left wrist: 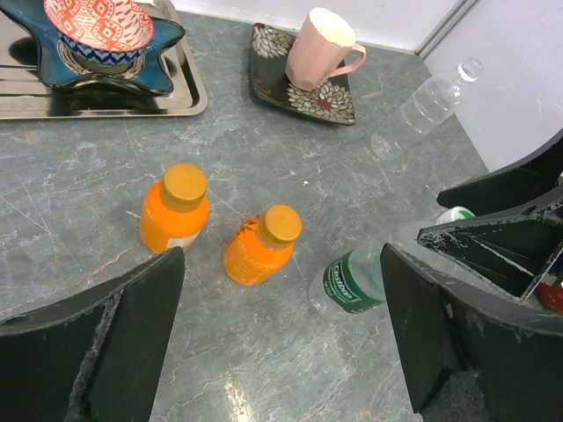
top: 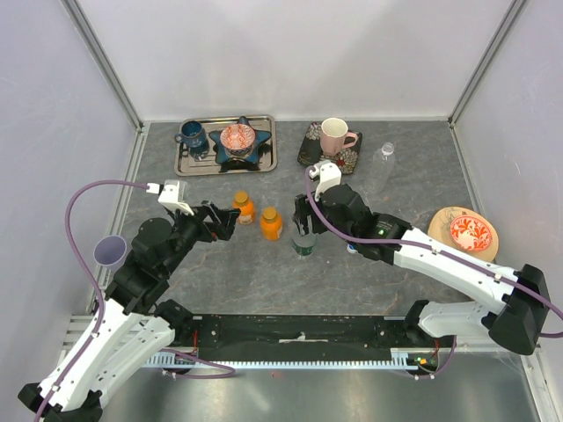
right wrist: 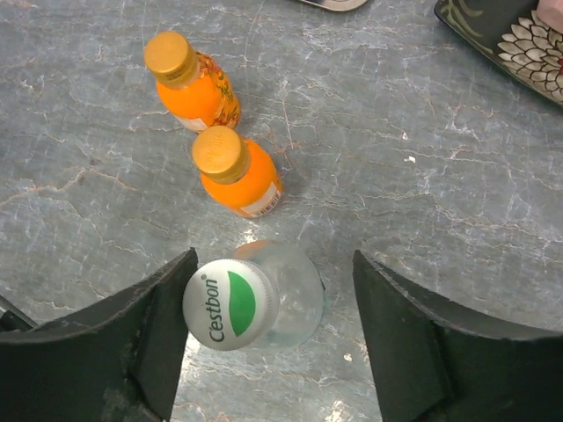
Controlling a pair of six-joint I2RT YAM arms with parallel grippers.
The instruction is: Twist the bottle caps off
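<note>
Directly over the green bottle (right wrist: 297, 299) the right claw (right wrist: 273, 286) hung with its jaws spread either side of the white-and-green cap (right wrist: 230, 303), one finger just beside it and the other well clear, so nothing was gripped; I took it for lining up a twist. Left of that bottle stood the two orange bottles (right wrist: 237, 180), capped, and the left claw (top: 227, 221) gaped wide and empty beside them, likely ready to steady one.

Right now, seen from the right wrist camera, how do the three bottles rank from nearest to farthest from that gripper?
From the right gripper:
1. green-capped bottle, standing between its fingers.
2. near orange bottle, just beyond, centre-left.
3. far orange bottle, behind that one, upper left.
</note>
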